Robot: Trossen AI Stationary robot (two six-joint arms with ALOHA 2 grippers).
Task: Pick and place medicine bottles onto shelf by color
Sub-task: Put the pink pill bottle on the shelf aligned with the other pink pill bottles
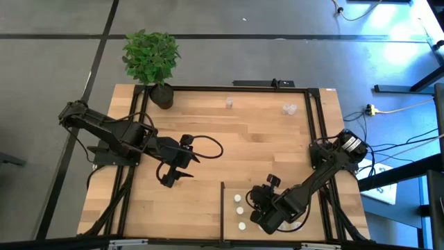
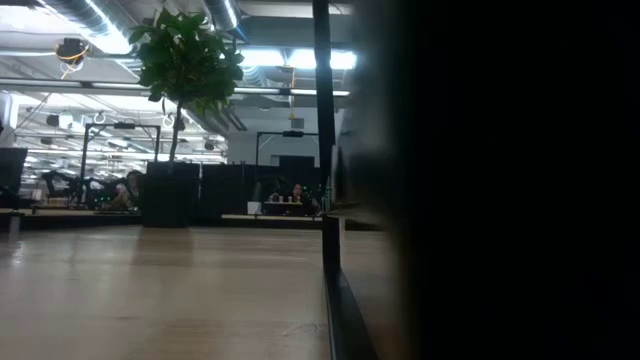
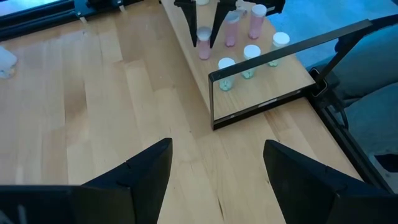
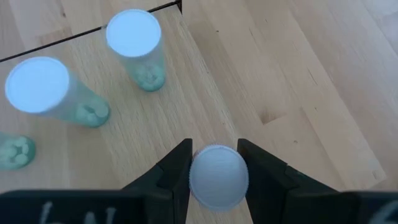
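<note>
The shelf is a pale panel with a black edge strip at the table's near edge, right of centre. Three white-capped bottles with green pills and two pink bottles stand upright on it. My right gripper is over the shelf, shut on another pink bottle. My left gripper is open and empty, over the bare tabletop left of the shelf; it also shows in the high view. My right gripper pinches the pink bottle's upper part just under its white cap between its two fingers. The fingers come from above and point down. The bottle is upright with its base at the shelf's surface near the shelf's far edge. I cannot tell whether it rests there.
A potted plant stands at the table's far left corner. Two clear bottles stand near the far edge. Black frame rails run along the table's sides. Bare tabletop lies between the arms. In the low view a dark shape fills the right half.
</note>
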